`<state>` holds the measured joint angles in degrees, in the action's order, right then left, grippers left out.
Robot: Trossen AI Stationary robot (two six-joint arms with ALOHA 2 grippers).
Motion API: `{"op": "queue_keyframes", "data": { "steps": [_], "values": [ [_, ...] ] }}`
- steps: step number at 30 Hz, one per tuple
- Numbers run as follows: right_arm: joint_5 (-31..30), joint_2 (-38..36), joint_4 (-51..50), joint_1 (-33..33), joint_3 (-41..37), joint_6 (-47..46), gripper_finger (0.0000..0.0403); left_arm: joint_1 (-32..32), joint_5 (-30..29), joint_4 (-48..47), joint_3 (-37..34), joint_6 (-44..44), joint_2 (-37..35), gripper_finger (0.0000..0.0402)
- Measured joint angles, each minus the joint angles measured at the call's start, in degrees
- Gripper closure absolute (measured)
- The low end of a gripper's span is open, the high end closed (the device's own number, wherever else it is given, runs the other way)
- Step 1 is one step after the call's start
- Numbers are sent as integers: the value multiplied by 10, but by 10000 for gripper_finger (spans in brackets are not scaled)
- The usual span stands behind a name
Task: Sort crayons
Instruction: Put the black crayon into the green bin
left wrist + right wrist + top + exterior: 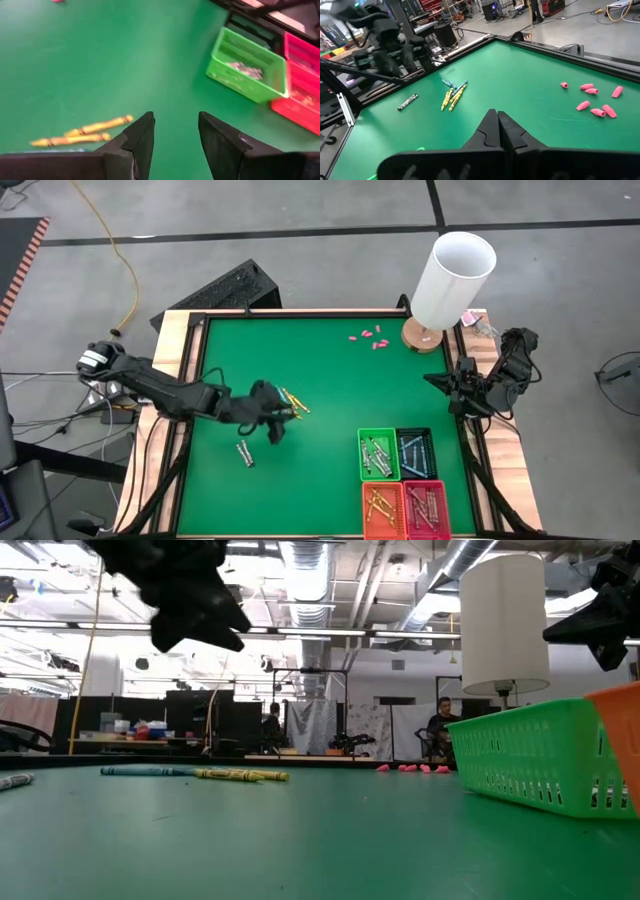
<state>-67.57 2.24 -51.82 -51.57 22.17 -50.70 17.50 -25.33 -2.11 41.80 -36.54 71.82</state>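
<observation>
Crayons mostly lie in the bins (404, 480) already; yellow ones (294, 402) and two grey ones (244, 453) remain beside my released, empty left jaws (279, 420); right jaws (447, 384) clenched.

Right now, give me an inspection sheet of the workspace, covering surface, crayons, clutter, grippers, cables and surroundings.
Surface: green felt tabletop in a wooden frame.
Job's things: yellow-orange wax crayons and blue ones loose mid-table; two grey crayons apart; green, dark, orange and red mesh baskets hold sorted crayons.
Clutter: small pink stubby pieces near the far edge.
Grippers: left gripper open, empty, above the loose crayons; right gripper shut, empty, at the table's right edge.
Cables: yellow floor cable.
Surroundings: white cylindrical lamp; people far behind.
</observation>
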Motion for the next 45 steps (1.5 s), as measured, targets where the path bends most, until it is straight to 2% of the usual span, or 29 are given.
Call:
{"op": "queue_keyframes", "data": {
  "steps": [9, 19, 26, 30, 34, 38, 41, 45],
  "values": [
    [0, 0, 0, 0, 0, 2, 403, -95, 80, -2, 0, 24, -4, 260],
    [0, 0, -1, 0, 0, 2, 403, -109, 95, -2, 0, 31, -4, 260],
    [0, 0, -1, 0, 0, 2, 403, -92, 261, -55, 0, 32, -4, 260],
    [0, 0, 0, 0, 0, 2, 403, -50, 281, -107, 0, 25, -4, 260],
    [0, 0, 0, 0, 0, 2, 403, -11, 274, -154, 0, -56, -4, 260],
    [-13, 0, 0, 0, 0, 1, 403, 28, 221, -181, 0, -195, -4, 260],
    [-26, 0, 0, 0, 0, -2, 403, 55, 191, -183, 0, -285, -4, 260],
    [-26, 0, 0, 0, 0, -3, 403, 96, 188, -171, 0, -351, -4, 260]
  ]
}}
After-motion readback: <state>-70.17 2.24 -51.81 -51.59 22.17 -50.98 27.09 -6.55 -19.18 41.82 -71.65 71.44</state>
